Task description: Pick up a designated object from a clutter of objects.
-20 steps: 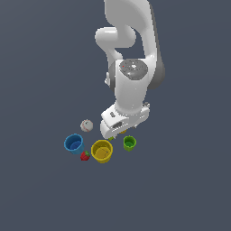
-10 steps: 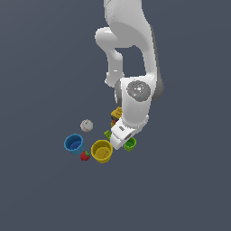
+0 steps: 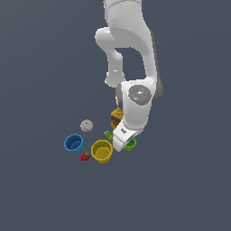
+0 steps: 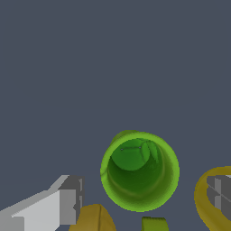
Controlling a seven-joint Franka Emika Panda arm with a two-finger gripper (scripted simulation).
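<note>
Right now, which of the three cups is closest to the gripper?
The small green cup, partly hidden behind the gripper and between its open fingers in the wrist view. The yellow cup and blue cup sit further toward the exterior view's left.

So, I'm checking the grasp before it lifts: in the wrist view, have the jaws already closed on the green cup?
No: the green cup sits free between the two jaws, with bare floor visible on either side of it.

Smallest cup (image 3: 131, 144) sits just beside larger cup (image 3: 102, 150).

A flat slate-grey ground (image 3: 40, 198) fills the exterior view edge to edge (no walls or furniture), evenly lit.
</note>
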